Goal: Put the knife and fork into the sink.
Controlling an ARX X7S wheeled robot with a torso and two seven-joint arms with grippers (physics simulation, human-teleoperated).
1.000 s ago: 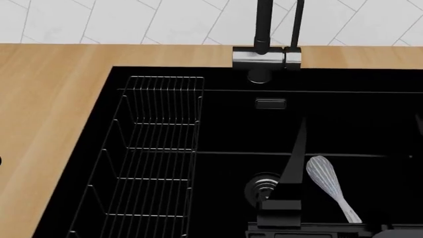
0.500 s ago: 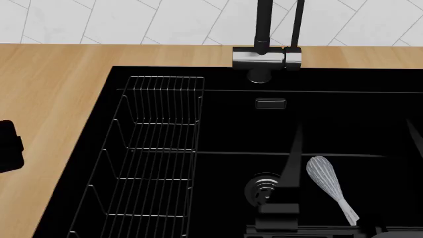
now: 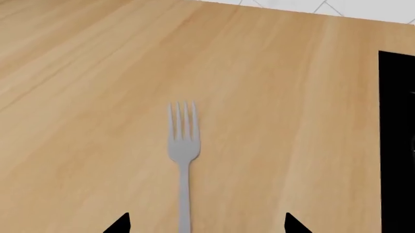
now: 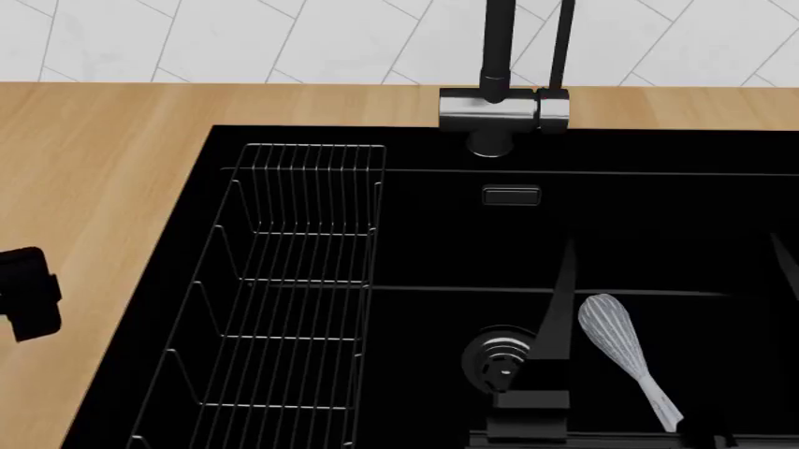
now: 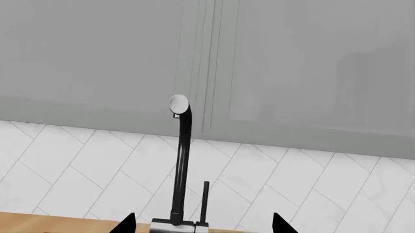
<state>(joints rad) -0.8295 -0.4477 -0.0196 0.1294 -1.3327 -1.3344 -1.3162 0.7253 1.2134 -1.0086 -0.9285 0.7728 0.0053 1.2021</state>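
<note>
Countertop's light wood (image 3: 84, 73) under white herringbone tile; your wide-open left gripper (image 3: 204, 224) straddles the slim silver fork (image 3: 183, 160), right gripper (image 5: 204, 224) open too.

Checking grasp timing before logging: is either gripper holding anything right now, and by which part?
Nothing is held. The left gripper is open over the fork, which lies flat on the counter. The right gripper is open and empty.

The wooden counter (image 4: 100, 159) surrounds the black sink (image 4: 212, 187), set into it. The fork (image 3: 183, 150) lies flat on the counter, tines pointing away from the wrist camera.
</note>
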